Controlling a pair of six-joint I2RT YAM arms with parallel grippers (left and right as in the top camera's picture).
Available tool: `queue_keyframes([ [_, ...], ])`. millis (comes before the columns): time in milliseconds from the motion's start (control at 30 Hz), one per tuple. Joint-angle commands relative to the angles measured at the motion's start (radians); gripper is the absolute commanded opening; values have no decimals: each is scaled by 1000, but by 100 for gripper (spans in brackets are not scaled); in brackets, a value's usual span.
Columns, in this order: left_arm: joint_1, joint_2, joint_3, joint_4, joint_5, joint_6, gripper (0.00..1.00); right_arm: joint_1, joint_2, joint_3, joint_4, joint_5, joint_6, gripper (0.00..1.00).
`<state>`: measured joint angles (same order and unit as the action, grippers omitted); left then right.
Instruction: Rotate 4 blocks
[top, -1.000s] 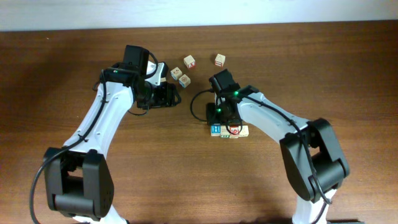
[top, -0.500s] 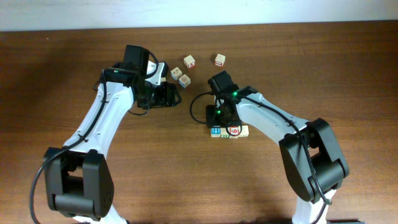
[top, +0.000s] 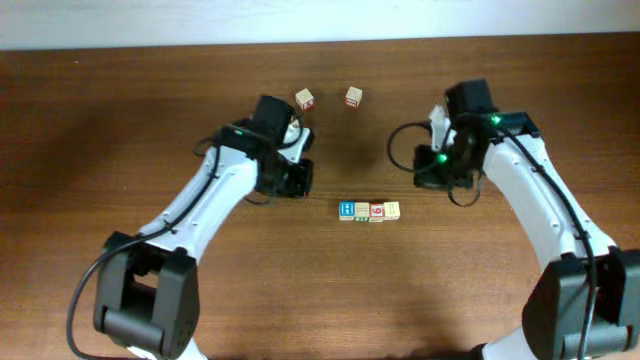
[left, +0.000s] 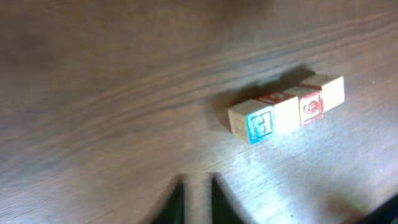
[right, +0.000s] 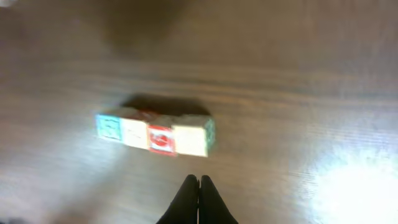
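Judging rotation done: I see four blocks (top: 369, 210) in touching row; left gripper (left: 196, 202), right gripper (right: 199, 196) closed, empty, off row.

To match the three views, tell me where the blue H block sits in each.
Overhead: H block below centre, left end of the row.
Left wrist: H block right of centre, the row's lower-left end.
Right wrist: H block left of centre, left end.
Shared landmark: red 6 block, third from the H.

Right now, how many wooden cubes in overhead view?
6. Four in a touching row mid-table; two loose cubes toward the far edge. The left arm may hide more.
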<state>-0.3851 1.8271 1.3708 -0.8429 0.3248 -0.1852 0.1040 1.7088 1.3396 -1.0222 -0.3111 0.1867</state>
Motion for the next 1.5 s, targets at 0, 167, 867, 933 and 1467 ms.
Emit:
queue_keyframes([
  [0,-2,42,-59,25,0,-119,0,-53,9,-115,55,-71,-33,4],
  [167,-14,127,-63,44,27,-139,0,-77,64,-245,218,-111,-42,4],
  [867,-105,217,-39,175,151,-68,0,-36,149,-251,279,-153,-48,4],
  [933,-105,217,-36,173,151,-68,0,-36,149,-251,276,-173,-48,4],
  [1467,-30,217,-36,120,184,-66,0,196,149,-250,429,-254,199,4],
])
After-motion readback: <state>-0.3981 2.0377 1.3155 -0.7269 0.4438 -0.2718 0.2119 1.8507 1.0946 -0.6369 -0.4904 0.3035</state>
